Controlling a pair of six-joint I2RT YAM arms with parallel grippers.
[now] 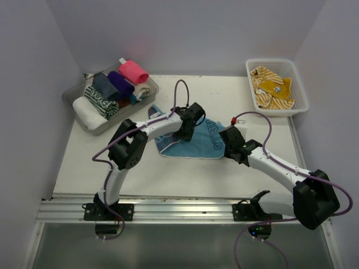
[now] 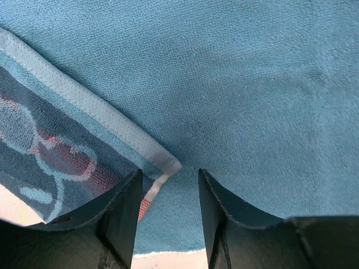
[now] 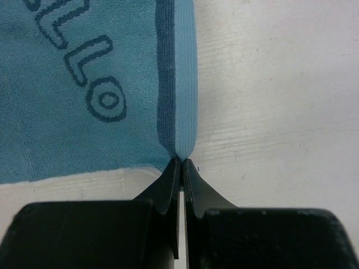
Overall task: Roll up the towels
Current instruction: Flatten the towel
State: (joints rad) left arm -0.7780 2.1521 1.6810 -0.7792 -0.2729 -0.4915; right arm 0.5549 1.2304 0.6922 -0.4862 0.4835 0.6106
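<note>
Pinching the blue terry towel point(image 3: 84, 140) at its hem, right end effector point(image 3: 180, 162); left end effector point(image 2: 169, 175) spread.

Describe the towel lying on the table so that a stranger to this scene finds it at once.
Look at the middle of the white table, between the clear tray at back left and the white lattice basket at back right. The light blue towel lies spread there, with dark lettering; the other towels sit inside those containers.

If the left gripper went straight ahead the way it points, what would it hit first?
Probably the light blue towel: the left gripper points at it with jaws open, seemingly close above the cloth.
</note>
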